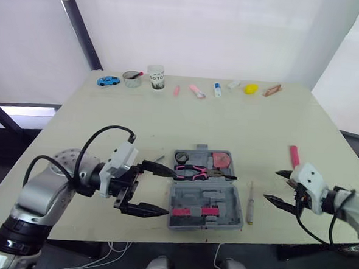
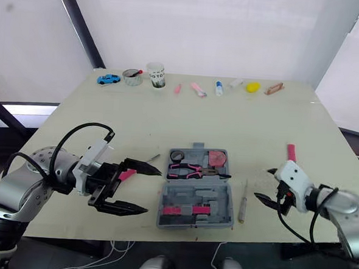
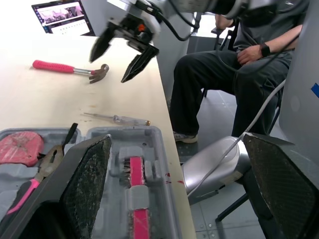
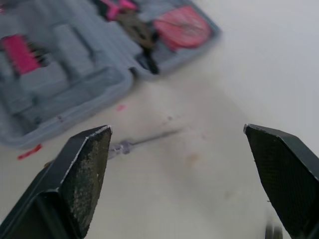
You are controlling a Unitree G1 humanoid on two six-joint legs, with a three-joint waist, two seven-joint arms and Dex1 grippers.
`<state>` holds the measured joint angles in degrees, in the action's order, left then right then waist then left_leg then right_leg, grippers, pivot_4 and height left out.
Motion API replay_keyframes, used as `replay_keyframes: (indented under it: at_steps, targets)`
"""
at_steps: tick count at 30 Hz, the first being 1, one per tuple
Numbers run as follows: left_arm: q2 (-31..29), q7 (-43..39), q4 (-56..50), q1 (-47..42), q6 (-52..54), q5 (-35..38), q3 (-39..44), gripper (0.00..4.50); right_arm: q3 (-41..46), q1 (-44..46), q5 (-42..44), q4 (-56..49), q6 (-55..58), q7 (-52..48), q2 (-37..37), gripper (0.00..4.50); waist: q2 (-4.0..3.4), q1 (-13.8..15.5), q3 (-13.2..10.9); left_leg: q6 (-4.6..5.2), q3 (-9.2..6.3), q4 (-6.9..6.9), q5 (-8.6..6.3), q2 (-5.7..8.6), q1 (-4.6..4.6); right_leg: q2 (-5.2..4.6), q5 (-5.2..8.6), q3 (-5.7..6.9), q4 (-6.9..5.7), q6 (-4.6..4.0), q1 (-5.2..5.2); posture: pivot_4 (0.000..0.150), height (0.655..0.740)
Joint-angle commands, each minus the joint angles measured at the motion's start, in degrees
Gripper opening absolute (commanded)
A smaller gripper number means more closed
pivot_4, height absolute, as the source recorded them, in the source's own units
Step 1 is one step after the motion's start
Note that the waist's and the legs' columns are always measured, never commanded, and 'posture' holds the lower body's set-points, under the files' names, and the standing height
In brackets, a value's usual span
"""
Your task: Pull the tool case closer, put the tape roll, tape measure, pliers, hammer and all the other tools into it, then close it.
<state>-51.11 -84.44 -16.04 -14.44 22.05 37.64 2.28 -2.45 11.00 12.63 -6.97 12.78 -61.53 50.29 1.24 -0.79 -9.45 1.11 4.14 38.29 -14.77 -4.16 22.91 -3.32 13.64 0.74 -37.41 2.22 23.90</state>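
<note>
Your left gripper [image 2: 151,192] hangs empty with its fingers spread wide, just beside the left wall of the open grey plastic tool case [image 1: 224,201]. The case lies near the front edge of the pale table [image 1: 241,126]. Pink-handled pliers [image 1: 195,170] lie inside it. Your right gripper [image 1: 271,186] is likewise spread and empty, right of the slim clear-handled screwdriver [image 1: 250,203]. The pink-handled hammer [image 1: 294,156] lies just beyond that gripper.

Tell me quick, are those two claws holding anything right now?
Left claw: open, holding nothing, beside the tool case.
Right claw: open, holding nothing, near the screwdriver.
</note>
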Motion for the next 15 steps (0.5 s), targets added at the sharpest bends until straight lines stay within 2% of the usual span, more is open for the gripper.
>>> replay_keyframes:
  at_steps: [1,4,9,15]
  targets:
    - [-1.1,-1.2,-0.1,-0.1,-1.2,0.2,1.8,4.5,-5.6,5.8,-3.2,8.4,-13.3,-11.7,1.7,4.46,0.03,0.2,0.0,0.0,0.0,0.0,0.0,0.0,0.0,0.02,-0.04,-0.01,0.01,-0.06,0.0,0.15,0.74]
    - [-1.5,-1.1,-0.8,0.6,-1.3,0.3,2.3,4.5,-11.9,14.3,-7.8,20.0,-29.0,-20.6,0.5,4.46,0.08,0.2,-0.1,0.0,-0.01,-0.01,0.0,-0.01,0.07,0.06,-0.08,-0.04,0.06,-0.12,0.0,0.15,0.74]
    - [-1.7,0.3,-2.2,2.3,-1.6,0.0,3.4,4.5,-19.9,24.5,-14.8,35.0,-47.0,-26.1,-3.5,4.46,0.11,0.0,-0.4,0.0,0.09,0.02,0.0,-0.02,0.04,0.14,-0.11,-0.21,0.12,-0.11,0.0,0.15,0.74]
    - [-2.4,2.2,-5.1,5.8,-1.1,0.5,5.3,4.5,-27.6,32.8,-22.0,48.6,-61.6,-28.7,-8.3,4.46,0.05,0.0,-0.5,-0.01,0.11,0.01,0.01,-0.05,0.03,0.17,-0.21,-0.22,0.04,0.03,0.03,0.15,0.74]
